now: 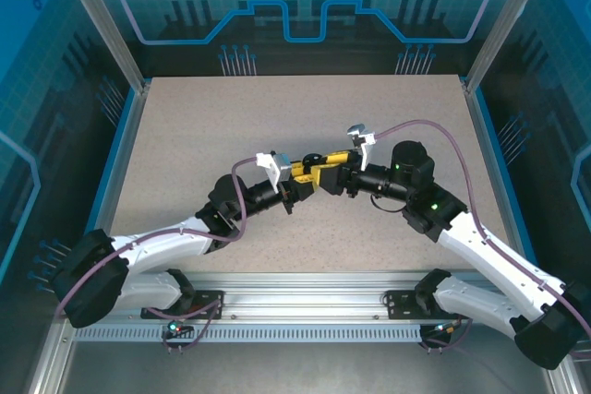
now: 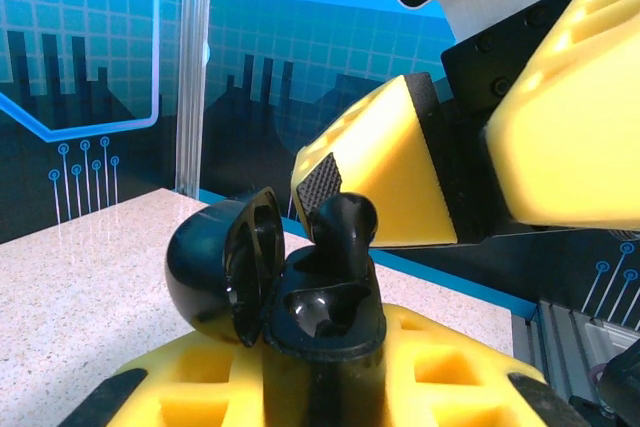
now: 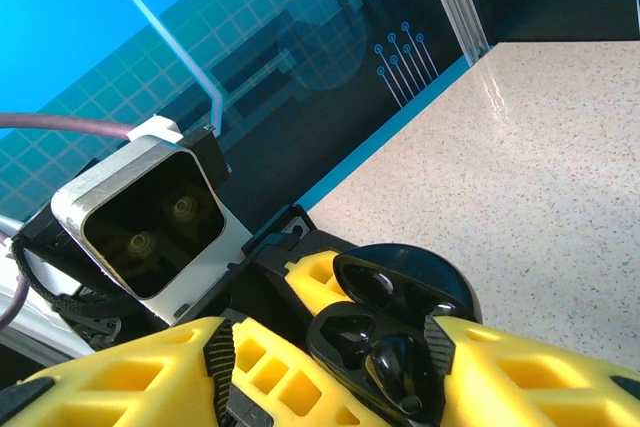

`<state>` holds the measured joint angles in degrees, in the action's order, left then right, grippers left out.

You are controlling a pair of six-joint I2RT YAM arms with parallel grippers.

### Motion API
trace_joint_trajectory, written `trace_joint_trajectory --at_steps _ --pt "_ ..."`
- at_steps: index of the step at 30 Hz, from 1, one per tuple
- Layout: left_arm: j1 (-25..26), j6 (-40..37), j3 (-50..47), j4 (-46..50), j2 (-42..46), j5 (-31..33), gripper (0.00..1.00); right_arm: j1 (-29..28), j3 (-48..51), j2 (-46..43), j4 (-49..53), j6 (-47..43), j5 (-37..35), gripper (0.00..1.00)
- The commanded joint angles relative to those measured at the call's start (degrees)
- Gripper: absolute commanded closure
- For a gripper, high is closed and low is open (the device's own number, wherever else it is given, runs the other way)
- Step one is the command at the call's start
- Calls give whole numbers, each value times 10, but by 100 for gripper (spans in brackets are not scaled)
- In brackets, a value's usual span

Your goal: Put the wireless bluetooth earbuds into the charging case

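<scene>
Glossy black plastic case [image 2: 212, 269] and earbud [image 2: 345, 225], matt yellow plastic fingers [image 2: 385, 172], smooth speckled stone-look tabletop [image 2: 80, 272].

Above the middle of the desk [image 1: 185, 136], the left claw [image 1: 305, 176] and right claw [image 1: 326, 173] meet tip to tip. The charging case [image 2: 325, 312] sits in the left claw, its lid [image 2: 215, 272] hanging open beside it. An earbud [image 2: 345, 227] stands in the case's base, between the right claw's fingers [image 3: 520, 367].

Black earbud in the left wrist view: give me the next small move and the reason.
Probably have the right gripper press the black earbud slightly deeper. It stands upright in the open charging case, head well above the socket rim, so it looks only partly seated. The left gripper clamps the case, bracing it.
</scene>
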<state>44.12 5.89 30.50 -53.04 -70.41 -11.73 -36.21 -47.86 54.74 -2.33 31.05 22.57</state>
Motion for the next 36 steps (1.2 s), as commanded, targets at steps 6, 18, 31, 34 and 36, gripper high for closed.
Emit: trace_joint_trajectory --at_steps 6,18,31,34,36 --pt "3 -9 -2 -35 6 9 99 4 -47 -4 60 -24 -20 32" --pt "3 -11 -12 -46 15 2 99 24 -79 -37 149 -61 -57 19" --pt "3 -30 -32 -46 65 7 99 43 -75 -32 179 -47 -42 0" --pt "3 -45 -28 19 111 30 99 47 -75 -36 207 -34 -82 0" --pt "3 -54 -14 112 153 54 99 58 -74 -36 240 -17 -114 0"
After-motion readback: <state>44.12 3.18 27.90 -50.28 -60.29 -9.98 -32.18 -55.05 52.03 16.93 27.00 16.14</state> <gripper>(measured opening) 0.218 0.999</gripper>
